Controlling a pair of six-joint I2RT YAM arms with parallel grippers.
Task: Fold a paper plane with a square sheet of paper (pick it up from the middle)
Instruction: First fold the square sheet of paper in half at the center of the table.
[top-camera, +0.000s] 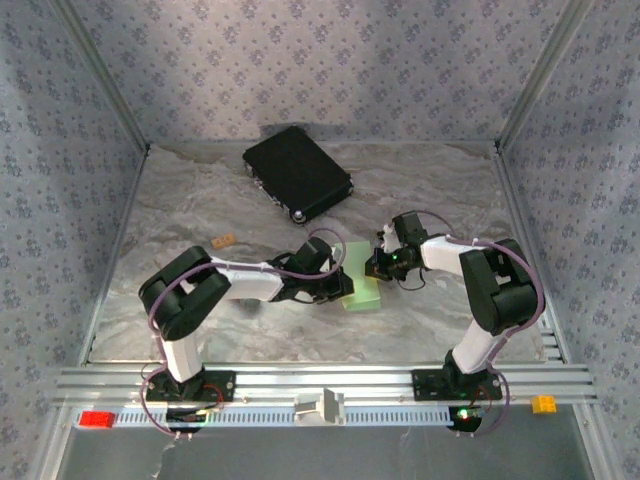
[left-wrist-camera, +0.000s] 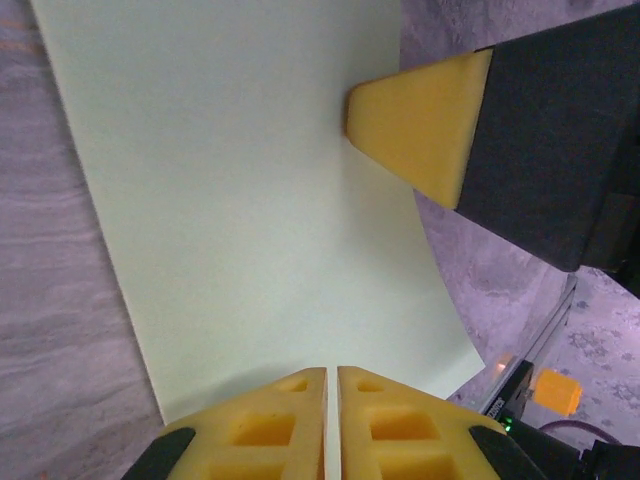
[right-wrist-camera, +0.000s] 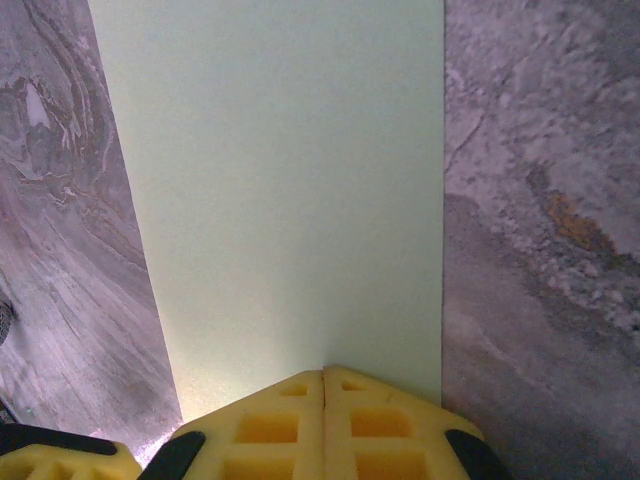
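Bowing, the pale-green square sheet of paper (right-wrist-camera: 290, 180) is pinched by left end effector (left-wrist-camera: 332, 372) and right end effector (right-wrist-camera: 323, 375).

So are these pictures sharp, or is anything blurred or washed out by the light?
Top external: even, soft light, dark arms lose detail. Left wrist: paper crisp-edged, near yellow fingers slightly soft. Right wrist: paper pale, almost washed out; marble table sharp.

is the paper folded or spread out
Whether doubled or spread, cannot tell: the paper is a narrow strip, slightly bowed, pinched at its edges by left gripper and right gripper.
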